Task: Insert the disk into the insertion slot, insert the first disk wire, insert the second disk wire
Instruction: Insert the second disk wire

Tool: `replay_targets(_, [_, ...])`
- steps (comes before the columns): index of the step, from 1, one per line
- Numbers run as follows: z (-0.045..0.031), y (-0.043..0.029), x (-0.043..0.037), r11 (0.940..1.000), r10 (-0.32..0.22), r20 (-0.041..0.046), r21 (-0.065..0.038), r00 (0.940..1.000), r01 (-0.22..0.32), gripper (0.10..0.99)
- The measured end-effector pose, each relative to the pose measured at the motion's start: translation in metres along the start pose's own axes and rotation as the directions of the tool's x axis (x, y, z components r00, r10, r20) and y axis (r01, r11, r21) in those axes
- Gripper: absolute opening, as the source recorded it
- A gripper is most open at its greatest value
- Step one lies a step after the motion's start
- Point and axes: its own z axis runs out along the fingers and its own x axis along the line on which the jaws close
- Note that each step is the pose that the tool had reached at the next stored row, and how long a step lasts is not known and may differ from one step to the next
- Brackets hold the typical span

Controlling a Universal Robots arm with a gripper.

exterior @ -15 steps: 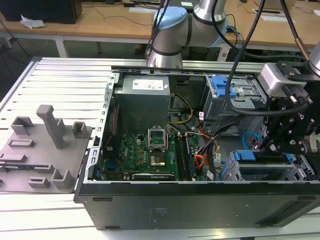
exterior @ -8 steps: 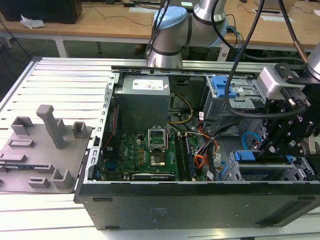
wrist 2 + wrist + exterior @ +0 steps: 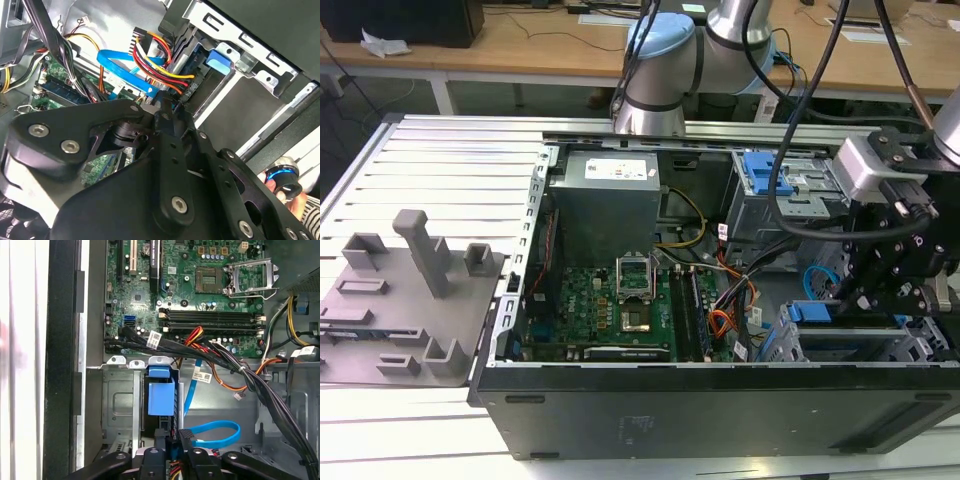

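Blue plastic of the carrier frame marks the disk (image 3: pixel 161 397), which sits down inside the insertion slot (image 3: pixel 120 405), the perforated grey cage at the near corner of the open computer case. By the look of it the disk is dense and rigid, but its frame is thin clip-on plastic that would flex, so the frame's edges are the place to press rather than the labelled face.

In the first wrist view the hand (image 3: pixel 172 442) is drawn narrow, and its fingertips seem to pinch a small dark wire plug (image 3: pixel 172 449) just beside the disk's end. I judge the plug stiff and small, easily cocked in the grip, while its red, yellow and black leads (image 3: pixel 160 65) are springy and will tug it sideways. Holding the plug body squarely, not the leads, looks safest.

Clutter is close. A blue flat cable (image 3: pixel 215 432) loops right beside the hand, and a thick black cable bundle (image 3: pixel 240 370) crosses between the motherboard (image 3: pixel 200 290) and the cage. In the second wrist view a person's fingers (image 3: pixel 295 197) show beyond the case edge.
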Motion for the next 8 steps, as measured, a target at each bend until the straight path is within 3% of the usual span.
replay_targets(2, [-0.0027,0.0002,0.0000,1.0000,0.000,0.0007,0.000,1.0000,0.000,0.231])
replay_targets(4, [-0.0161,0.0008,-0.0004,1.0000,0.000,0.0009,0.000,1.0000,0.000,0.231])
replay_targets(8, [-0.0269,0.0013,-0.0011,1.0000,0.000,0.0010,0.000,1.0000,0.000,0.106])
